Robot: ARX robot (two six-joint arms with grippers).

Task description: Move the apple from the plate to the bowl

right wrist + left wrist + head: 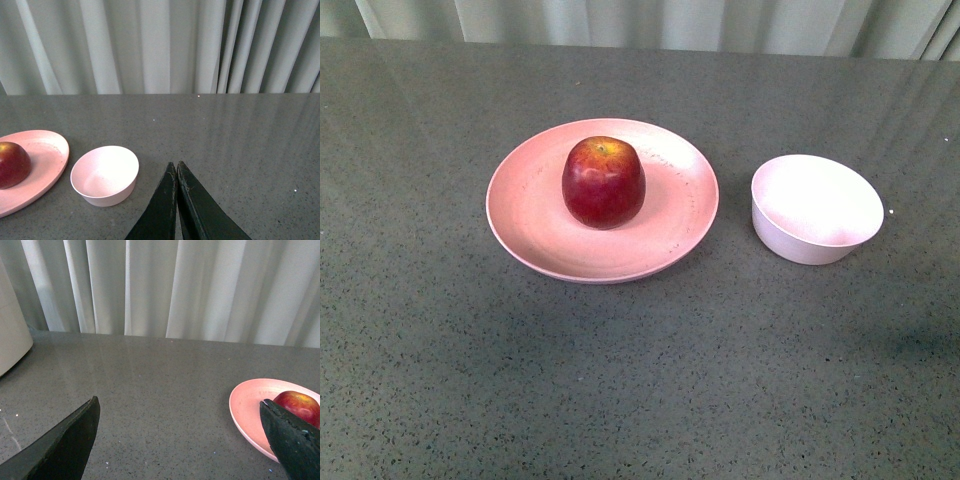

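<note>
The apple [603,182] sits stem-up in the middle of the plate [530,232], left of centre in the front frame, its flanks free to grip. My left pincer [179,401] gapes wide and empty; my right pincer [175,165] is pressed closed (holding nothing). The bowl [817,210], right of centre, stands apart from the plate's rim, with bare table [640,390] around both.

A dark grey table [620,390] with fine speckles and a soft sheen spreads across the front view. Behind its far edge hangs a pale curtain [650,20] in vertical folds. The left wrist view shows a smooth white rounded object [11,335] on the table, only partly in frame.
</note>
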